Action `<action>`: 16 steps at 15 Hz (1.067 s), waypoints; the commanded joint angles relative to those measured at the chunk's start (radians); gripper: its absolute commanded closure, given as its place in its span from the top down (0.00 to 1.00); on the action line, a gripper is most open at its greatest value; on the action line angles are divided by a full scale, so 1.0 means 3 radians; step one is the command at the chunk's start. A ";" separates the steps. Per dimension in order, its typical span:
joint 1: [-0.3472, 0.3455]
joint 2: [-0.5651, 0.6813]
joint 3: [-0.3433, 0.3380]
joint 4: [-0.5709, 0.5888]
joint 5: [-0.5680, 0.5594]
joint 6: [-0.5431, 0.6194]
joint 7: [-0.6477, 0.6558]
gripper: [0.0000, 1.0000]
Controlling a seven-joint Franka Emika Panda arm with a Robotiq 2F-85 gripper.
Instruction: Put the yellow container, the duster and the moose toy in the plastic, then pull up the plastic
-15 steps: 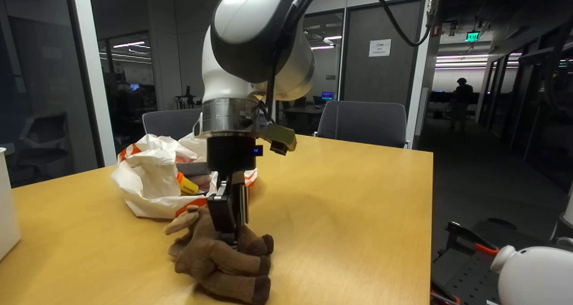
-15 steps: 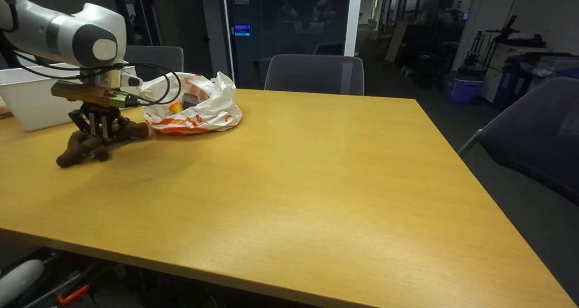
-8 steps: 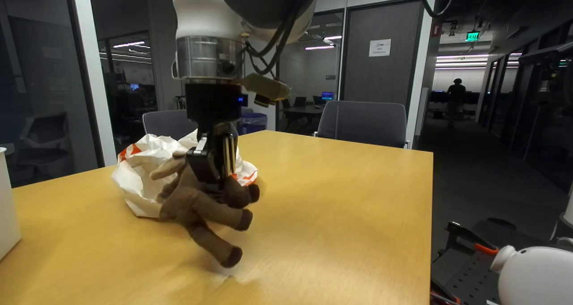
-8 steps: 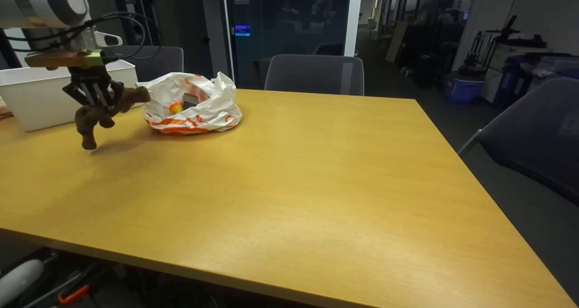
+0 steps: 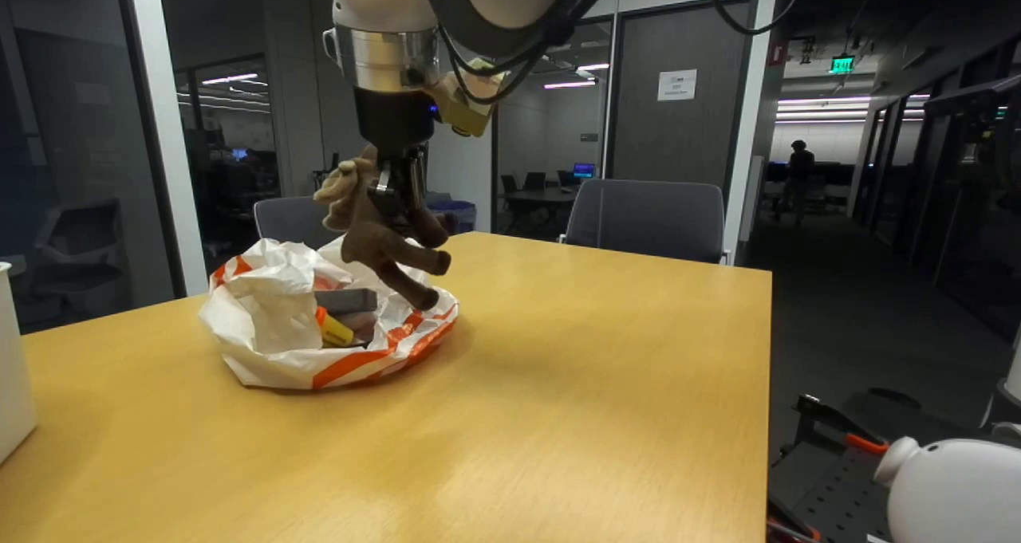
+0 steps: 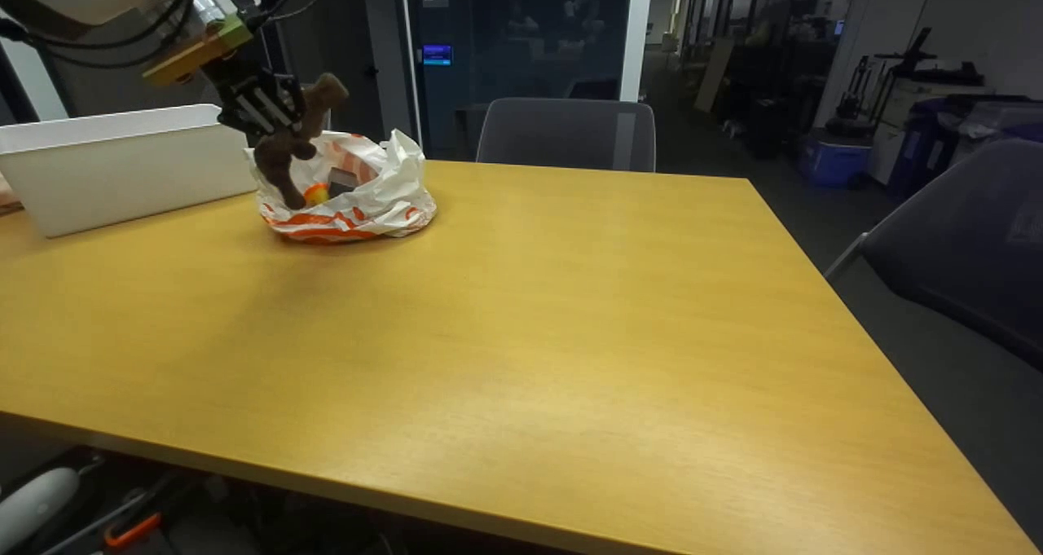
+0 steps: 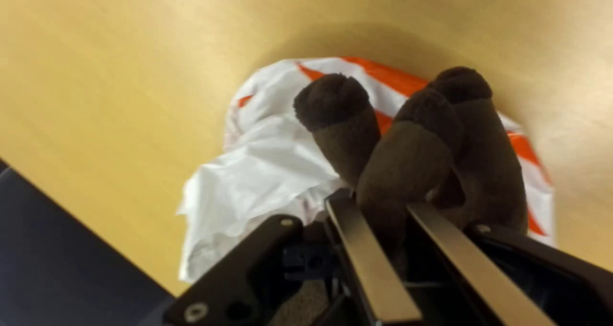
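Observation:
The brown moose toy (image 5: 368, 236) hangs in the air with its legs dangling, and my gripper (image 5: 405, 208) is shut on its body. It is over the right part in exterior view 1, and the left part in exterior view 2, of the plastic (image 5: 271, 324), a crumpled white bag with orange print that lies with its mouth up on the table. Inside the bag are the yellow container (image 5: 337, 333), with an orange end, and the dark grey duster (image 5: 348, 301) behind it. From the wrist, the toy's legs (image 7: 407, 163) stick out past the fingers and cover part of the bag (image 7: 268, 168).
A long white bin (image 6: 138, 172) stands beside the bag on the wooden table (image 6: 570, 335). Grey chairs (image 5: 646, 220) line the table's edge. Black cables (image 6: 122, 62) loop from the arm.
The moose toy, held in my gripper, has risen off the table and moved over the bag. My wrist has tilted. The bag and its contents have stayed in place.

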 commanded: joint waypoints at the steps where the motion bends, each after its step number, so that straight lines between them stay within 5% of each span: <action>1: -0.0031 0.0184 -0.0133 0.0345 -0.0675 0.0024 0.0426 0.11; 8: -0.0171 0.0485 -0.0160 0.0542 -0.0494 0.0516 0.0604 0.11; 16: -0.0277 0.0995 -0.0202 0.0546 0.0500 0.0998 -0.0051 0.11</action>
